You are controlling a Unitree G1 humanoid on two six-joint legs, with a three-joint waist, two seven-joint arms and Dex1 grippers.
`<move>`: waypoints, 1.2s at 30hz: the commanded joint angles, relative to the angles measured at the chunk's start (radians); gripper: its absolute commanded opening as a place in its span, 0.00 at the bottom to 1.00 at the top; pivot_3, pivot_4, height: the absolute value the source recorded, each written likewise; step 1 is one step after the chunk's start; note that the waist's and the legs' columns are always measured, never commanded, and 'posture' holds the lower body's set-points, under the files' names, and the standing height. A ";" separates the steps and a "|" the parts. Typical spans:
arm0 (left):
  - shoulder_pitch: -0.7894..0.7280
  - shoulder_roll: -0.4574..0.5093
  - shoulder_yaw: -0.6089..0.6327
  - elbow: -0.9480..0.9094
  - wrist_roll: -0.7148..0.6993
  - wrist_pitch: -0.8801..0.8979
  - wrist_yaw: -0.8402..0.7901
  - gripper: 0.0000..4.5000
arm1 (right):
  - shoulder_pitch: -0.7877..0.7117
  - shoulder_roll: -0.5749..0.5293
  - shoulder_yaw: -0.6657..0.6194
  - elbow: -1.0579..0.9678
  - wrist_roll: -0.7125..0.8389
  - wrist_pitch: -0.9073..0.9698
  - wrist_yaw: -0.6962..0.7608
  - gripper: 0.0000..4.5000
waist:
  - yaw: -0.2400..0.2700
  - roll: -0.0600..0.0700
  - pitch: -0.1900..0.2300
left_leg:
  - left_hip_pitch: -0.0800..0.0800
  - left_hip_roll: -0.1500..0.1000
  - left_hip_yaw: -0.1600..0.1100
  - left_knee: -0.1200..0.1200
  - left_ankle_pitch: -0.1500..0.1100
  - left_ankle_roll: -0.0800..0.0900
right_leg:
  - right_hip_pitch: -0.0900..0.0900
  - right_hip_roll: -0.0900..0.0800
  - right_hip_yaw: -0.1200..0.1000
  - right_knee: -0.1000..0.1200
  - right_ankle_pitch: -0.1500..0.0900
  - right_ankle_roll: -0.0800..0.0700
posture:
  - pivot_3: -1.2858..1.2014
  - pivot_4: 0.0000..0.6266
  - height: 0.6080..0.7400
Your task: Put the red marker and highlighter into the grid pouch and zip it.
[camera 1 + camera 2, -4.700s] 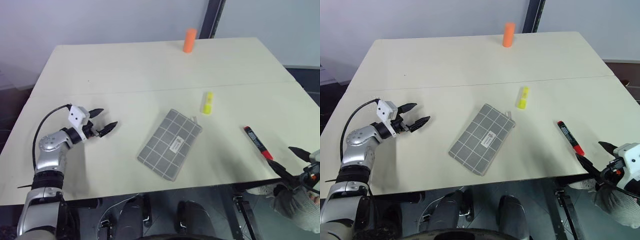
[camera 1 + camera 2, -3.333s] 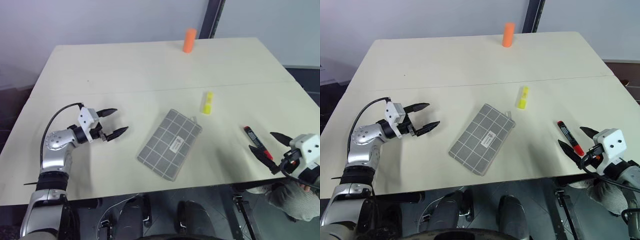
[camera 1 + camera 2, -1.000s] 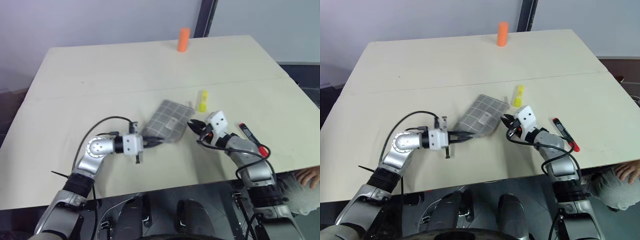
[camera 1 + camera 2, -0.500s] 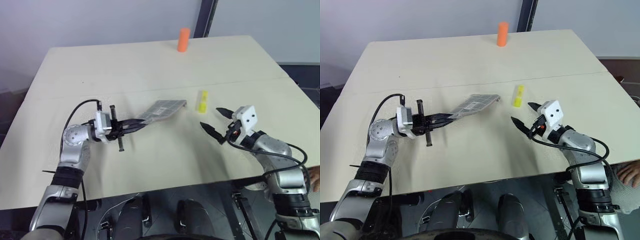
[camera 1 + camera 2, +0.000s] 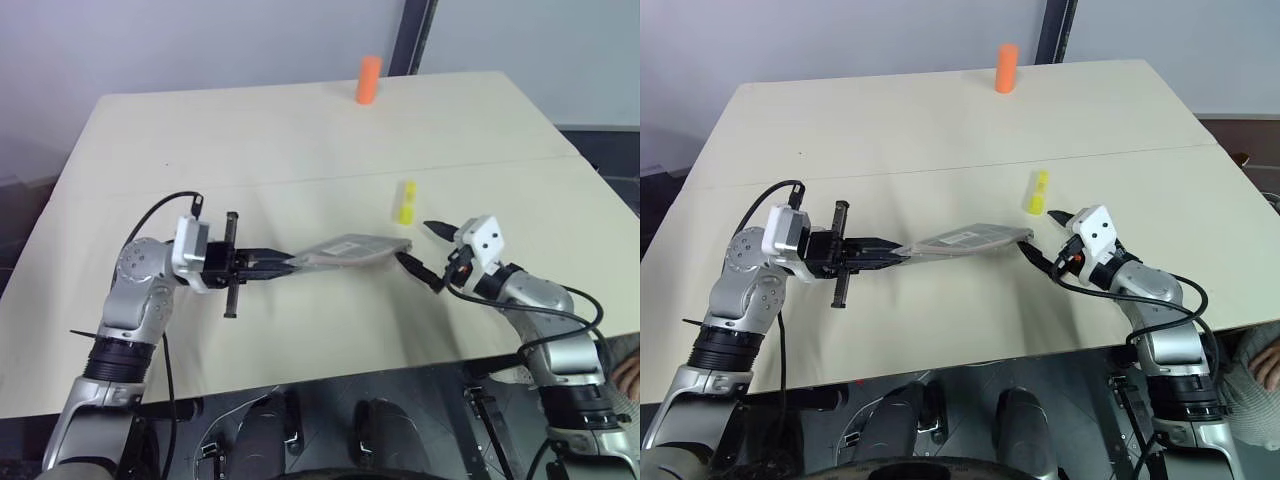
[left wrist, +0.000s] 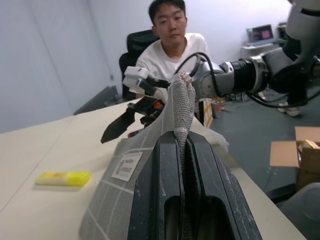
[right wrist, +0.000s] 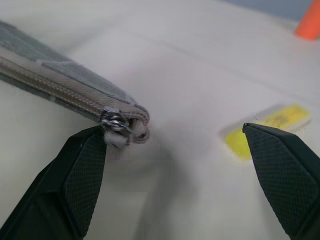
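Lifted off the pale tabletop [image 5: 300, 130] since a second ago, the flat grey fabric grid pouch [image 5: 350, 249] hangs level, long axis running from my left pincer [image 5: 278, 265], clamped on one short edge, toward my right pincer [image 5: 420, 255], fingers spread wide at its metal zipper pull [image 7: 117, 122]. Beyond lies the stubby yellow plastic highlighter [image 5: 405, 202].

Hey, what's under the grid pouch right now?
Bare table. The left gripper holds the grid pouch up by one end, so nothing lies beneath it. The highlighter sits apart, beyond it. Whether anything is inside the pouch cannot be seen.
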 commanded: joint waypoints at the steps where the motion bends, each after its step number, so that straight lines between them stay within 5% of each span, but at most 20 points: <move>1: 0.012 -0.004 0.024 -0.018 -0.002 -0.019 -0.027 0.00 | 0.003 -0.011 -0.010 -0.009 0.015 0.003 0.019 0.98 | -0.001 0.000 0.000 | 0.000 0.000 0.000 0.000 0.000 0.000 | 0.000 0.000 0.000 0.000 0.000 0.000 | 0.52 0.24 1.00; 5: 0.008 -0.011 0.024 0.002 0.024 -0.059 -0.049 0.00 | 0.014 0.006 0.001 -0.017 0.027 0.035 0.022 0.98 | 0.000 0.000 0.000 | 0.000 0.000 0.000 0.000 0.000 0.000 | -0.001 0.000 0.000 0.000 0.000 0.000 | 0.52 0.24 1.00; 7: 0.008 -0.014 0.026 0.010 0.027 -0.063 -0.052 0.00 | 0.020 0.010 0.005 -0.012 0.025 0.048 0.019 0.87 | 0.001 0.000 0.000 | 0.000 0.000 0.000 0.000 0.000 0.000 | -0.003 0.000 0.000 0.000 0.000 0.000 | 0.52 0.24 1.00; 15: 0.009 -0.019 0.025 0.051 0.060 -0.110 -0.056 0.00 | 0.050 -0.015 0.019 -0.043 0.018 0.076 0.031 0.01 | 0.001 0.000 0.000 | 0.000 0.000 0.000 0.000 0.000 0.000 | -0.003 -0.001 0.000 0.000 0.000 0.000 | 0.52 0.24 1.00; 24: 0.014 -0.047 0.002 0.132 0.165 -0.239 -0.022 0.00 | 0.058 -0.036 0.060 -0.116 0.008 0.128 0.030 0.01 | 0.001 0.000 0.000 | 0.000 0.000 0.000 0.000 0.000 0.000 | -0.004 -0.002 0.000 0.000 0.000 0.000 | 0.52 0.24 1.00; 36: 0.008 -0.115 -0.070 0.299 0.348 -0.458 0.063 0.00 | -0.046 0.030 0.271 -0.274 -0.043 0.171 0.032 0.01 | 0.004 0.000 0.000 | -0.002 0.000 0.000 0.000 0.000 0.000 | -0.006 -0.003 0.000 0.000 0.000 -0.001 | 0.52 0.24 1.00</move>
